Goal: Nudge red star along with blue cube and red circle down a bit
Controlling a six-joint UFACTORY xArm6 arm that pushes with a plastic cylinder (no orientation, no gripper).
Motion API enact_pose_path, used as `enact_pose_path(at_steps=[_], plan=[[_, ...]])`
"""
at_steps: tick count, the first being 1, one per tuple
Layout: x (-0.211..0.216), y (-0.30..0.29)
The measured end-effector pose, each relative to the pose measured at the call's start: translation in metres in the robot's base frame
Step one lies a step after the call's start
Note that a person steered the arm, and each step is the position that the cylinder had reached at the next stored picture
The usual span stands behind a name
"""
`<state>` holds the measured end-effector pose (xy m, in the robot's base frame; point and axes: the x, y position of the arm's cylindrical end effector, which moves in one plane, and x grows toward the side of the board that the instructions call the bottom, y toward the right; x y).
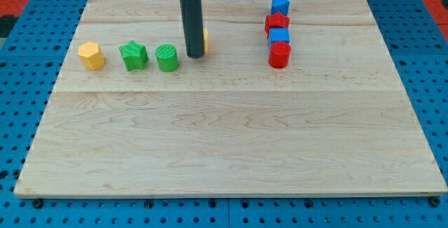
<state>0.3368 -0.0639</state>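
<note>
Upper centre, my tip [195,54] touches nothing I can see and hides most of a yellow block [205,40], far left of the upper-right column: blue triangle, red star [276,23], blue cube [278,36], red circle [279,54].

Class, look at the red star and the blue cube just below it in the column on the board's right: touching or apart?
Touching. In the camera view the red star and the blue cube meet with no board showing between them.

The rod [192,25] meets its holder within view, near the worktop's [224,144] top edge. It hides most of a yellow block [206,40], whose shape cannot be told.
</note>
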Motion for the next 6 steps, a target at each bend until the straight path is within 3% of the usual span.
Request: enact_pose_path(at_steps=[1,2,4,5,6], plan=[[-0.036,-0.009],[-0.042,0.05],[-0.081,0.095],[-0.061,0.152],[-0.018,0.163]])
